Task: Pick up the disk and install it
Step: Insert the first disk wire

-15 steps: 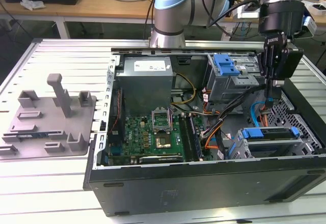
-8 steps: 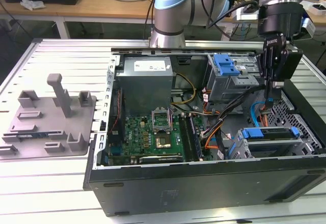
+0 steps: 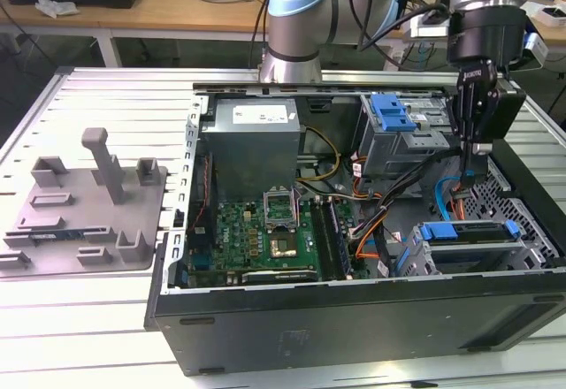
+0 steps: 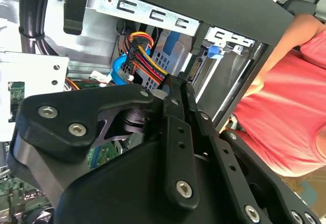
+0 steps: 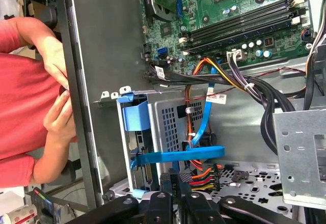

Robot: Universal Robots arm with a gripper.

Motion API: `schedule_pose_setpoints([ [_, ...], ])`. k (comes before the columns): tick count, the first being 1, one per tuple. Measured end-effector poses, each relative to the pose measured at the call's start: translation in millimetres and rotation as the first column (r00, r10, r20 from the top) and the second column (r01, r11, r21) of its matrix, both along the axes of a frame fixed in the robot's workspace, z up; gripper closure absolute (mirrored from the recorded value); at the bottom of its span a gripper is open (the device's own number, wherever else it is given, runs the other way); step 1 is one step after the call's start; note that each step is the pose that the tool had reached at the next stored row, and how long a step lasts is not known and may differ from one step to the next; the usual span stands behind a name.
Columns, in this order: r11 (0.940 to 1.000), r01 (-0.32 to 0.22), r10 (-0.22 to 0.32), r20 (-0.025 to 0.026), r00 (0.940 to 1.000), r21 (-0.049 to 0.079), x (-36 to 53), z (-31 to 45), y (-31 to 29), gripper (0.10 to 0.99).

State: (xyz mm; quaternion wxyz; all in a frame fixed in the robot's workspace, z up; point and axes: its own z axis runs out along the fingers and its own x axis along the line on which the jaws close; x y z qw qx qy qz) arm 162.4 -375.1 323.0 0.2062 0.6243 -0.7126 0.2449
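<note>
Pincer (image 3: pixel 472 175), fingers closed on a cable connector, hangs inside the case (image 3: pixel 354 318) just above the disk (image 3: pixel 469 232), which sits in the bay at the case's near corner, exterior view's right.

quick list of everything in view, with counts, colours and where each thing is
table: one, silver, slatted, under everything
computer case: one, black, open, on the table
fixture plate: one, grey, upright posts, on the exterior view's left of the case
motherboard: one, green, inside the case
power supply: one, grey, beside the motherboard
disk: one, blue carrier frame showing, in the bay at the exterior view's right
cables: one bundle, orange, red, yellow, by that bay
person: one, red shirt, outside the case wall
arm: one, silver and light blue
gripper: one, black, closed on a cable connector, reaching into the case
</note>
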Motion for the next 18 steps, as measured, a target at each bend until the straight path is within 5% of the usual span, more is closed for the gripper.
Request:
schedule_pose_setpoints([
  [4, 1.0000, 0.000, 0.000, 0.0007, 1.0000, 0.003, -0.1, 1.9, -2.4, 0.925],
  [8, 0.9995, 0.000, 0.000, 0.0013, 1.0000, 0.030, 0.0, 10.3, -13.1, 0.925],
  [15, 0.9918, 0.000, 0.000, 0.0015, 1.0000, 0.128, 0.0, 11.4, -29.4, 0.925],
  [18, 0.9886, 0.000, 0.000, 0.0014, 1.0000, 0.150, 0.0, 14.0, -37.4, 0.925],
])
